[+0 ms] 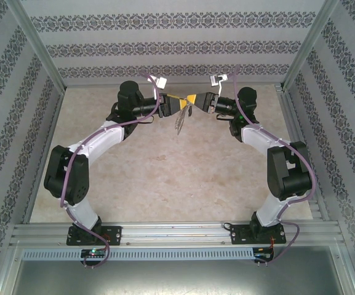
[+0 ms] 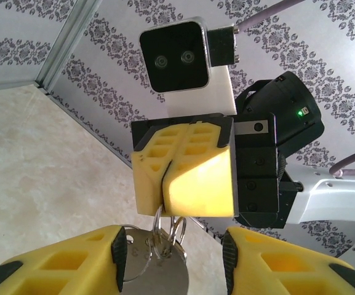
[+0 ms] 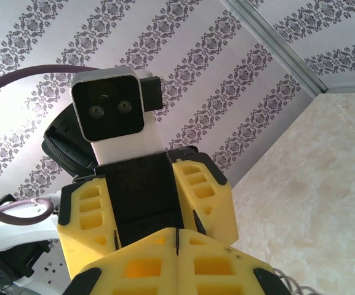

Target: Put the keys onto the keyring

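A beige, marbled table [image 1: 165, 184] sits inside walls of striped damask paper [image 1: 165, 49]. In the top view both arms reach to the upper middle of the frame. There the left gripper [image 1: 176, 104] and the right gripper [image 1: 193, 101] meet nose to nose above the table. The keyring [image 1: 180, 121] dangles just beneath them, clear of the surface.

In the left wrist view the right gripper [image 2: 165, 203] fills the centre, its yellow fingers pressed together on the thin wire loops of the keyring [image 2: 167, 228], which hang from its lower tip. The left gripper [image 2: 174, 255] sits along the bottom edge with its fingers apart, one each side of the loops. A flat silvery key [image 2: 141, 253] hangs just beside the left finger pad. It is already threaded on the loops.

In the right wrist view the right gripper [image 3: 177, 243] is shut at the bottom centre, and a short run of coiled wire [image 3: 286, 284] shows at the lower right. Opposite, the left gripper [image 3: 145, 215] is spread wide.

The step in hand looks like a handover: one claw steadies the ring while the other lines up. The next move likely calls for the left fingers to close on the keyring, and the right gripper then to let go.
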### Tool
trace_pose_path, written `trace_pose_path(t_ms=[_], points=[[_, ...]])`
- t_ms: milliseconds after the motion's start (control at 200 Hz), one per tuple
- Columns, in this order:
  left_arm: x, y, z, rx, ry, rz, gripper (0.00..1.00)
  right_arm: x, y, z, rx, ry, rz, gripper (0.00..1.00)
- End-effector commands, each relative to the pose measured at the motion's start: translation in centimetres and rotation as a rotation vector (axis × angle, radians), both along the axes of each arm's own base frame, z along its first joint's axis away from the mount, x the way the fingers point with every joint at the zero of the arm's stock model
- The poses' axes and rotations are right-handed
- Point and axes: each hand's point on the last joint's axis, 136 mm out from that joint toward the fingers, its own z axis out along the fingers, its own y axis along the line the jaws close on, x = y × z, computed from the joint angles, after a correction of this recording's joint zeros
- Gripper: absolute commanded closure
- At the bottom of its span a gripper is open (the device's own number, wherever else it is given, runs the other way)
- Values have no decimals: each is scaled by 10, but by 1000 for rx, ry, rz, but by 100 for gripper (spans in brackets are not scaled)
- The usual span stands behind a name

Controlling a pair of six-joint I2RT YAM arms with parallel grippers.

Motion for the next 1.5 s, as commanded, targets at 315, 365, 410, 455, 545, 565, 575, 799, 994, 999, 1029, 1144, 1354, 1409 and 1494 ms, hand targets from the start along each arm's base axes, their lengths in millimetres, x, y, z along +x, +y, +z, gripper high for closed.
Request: trace_pose_path(t_ms=[315,365,410,455,545,565,575,799,994,999,1029,1144,1354,1409,1494], points=[[4,-5,18,-50,-49,-21,59,-9,8,10,5,-57,35,100],[4,-5,19,-51,-50,-18,59,-8,7,9,4,-55,33,100],[4,-5,19,-52,-52,-15,59,-9,8,8,4,-54,34,100],[5,-5,20,-52,-56,-10,59,-9,7,8,3,-54,34,100],[5,-4,21,-54,-59,-3,59,-9,7,7,3,-54,31,100],[5,-4,21,-54,-62,-3,59,-9,7,7,3,-53,31,100],[5,-4,21,-54,-63,-2,59,-9,7,7,2,-54,32,100],[6,-3,23,-59,-69,7,65,-8,4,3,-1,-46,26,100],[8,-4,24,-66,-70,7,75,-8,4,2,-2,-46,24,100],[8,-4,25,-67,-70,7,75,-8,3,2,-2,-45,24,100],[8,-4,24,-67,-68,5,77,-7,3,1,-2,-45,22,100],[6,-5,23,-69,-65,-4,81,-6,3,2,-1,-45,20,100],[1,-6,19,-69,-62,-27,94,-3,2,2,2,-42,11,100],[0,-7,18,-69,-66,-33,100,-3,3,2,4,-41,12,100],[-1,-7,18,-71,-73,-31,100,-3,3,3,6,-39,13,98]])
